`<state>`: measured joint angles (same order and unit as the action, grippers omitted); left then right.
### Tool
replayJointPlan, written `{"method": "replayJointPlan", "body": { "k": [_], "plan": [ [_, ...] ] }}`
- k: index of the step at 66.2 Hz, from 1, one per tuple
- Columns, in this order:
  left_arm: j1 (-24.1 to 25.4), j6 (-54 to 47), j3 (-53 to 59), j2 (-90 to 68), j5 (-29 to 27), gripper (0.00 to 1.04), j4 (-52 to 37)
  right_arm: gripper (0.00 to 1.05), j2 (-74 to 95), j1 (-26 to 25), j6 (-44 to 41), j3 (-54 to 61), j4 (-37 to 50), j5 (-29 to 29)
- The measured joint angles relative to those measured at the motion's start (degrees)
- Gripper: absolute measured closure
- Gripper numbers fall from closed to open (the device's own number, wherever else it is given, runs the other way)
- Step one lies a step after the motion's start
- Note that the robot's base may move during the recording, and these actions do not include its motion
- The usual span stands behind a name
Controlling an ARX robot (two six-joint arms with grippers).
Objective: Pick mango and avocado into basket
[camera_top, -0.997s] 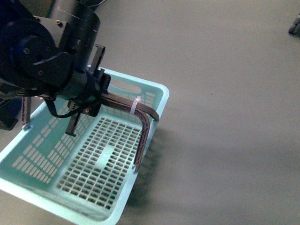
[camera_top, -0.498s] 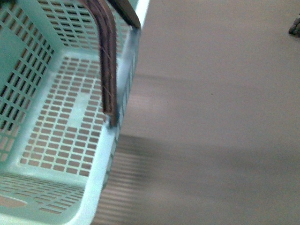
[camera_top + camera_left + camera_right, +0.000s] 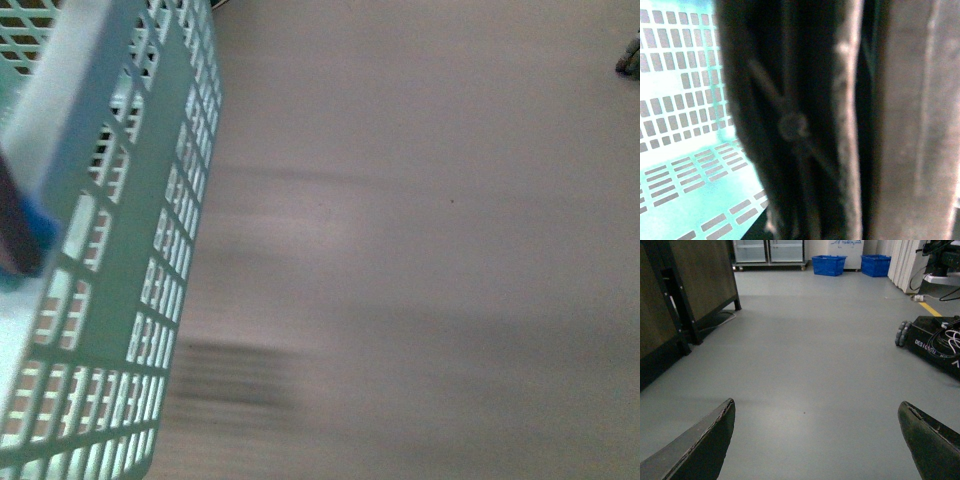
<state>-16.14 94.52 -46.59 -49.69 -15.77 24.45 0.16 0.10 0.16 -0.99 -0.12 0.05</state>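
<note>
The light teal basket (image 3: 130,250) hangs lifted and tilted close to the front camera, blurred, filling the left side of that view. In the left wrist view its slotted floor (image 3: 680,100) shows behind a dark brown handle (image 3: 790,125). My left gripper (image 3: 825,200) is shut on that handle, and its fingers are too blurred to make out. My right gripper (image 3: 815,403) is open over bare grey floor, with nothing between its two dark fingertips (image 3: 722,425). The mango and the avocado are out of view.
Grey floor fills the right of the front view, with a dark object (image 3: 630,55) at its far right edge. In the right wrist view, dark wood-panelled stands (image 3: 690,280) are at one side, blue crates (image 3: 828,264) far back, and a black wheeled base (image 3: 935,342) opposite.
The basket has come up off the floor and swung towards the front camera, tilting. It now fills the left side. My left arm has left the front view.
</note>
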Motion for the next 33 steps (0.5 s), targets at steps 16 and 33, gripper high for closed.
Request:
{"method": "replayJointPlan", "body": {
  "k": [16,33],
  "plan": [
    [0.5,-0.3,-1.1,1.5,-1.2,0.91,0.4,0.09,0.0,0.0,0.0,0.0,0.0,0.0],
    [0.5,-0.1,-1.1,1.5,-0.7,0.91,0.4,0.09,0.0,0.0,0.0,0.0,0.0,0.0]
  ]
}}
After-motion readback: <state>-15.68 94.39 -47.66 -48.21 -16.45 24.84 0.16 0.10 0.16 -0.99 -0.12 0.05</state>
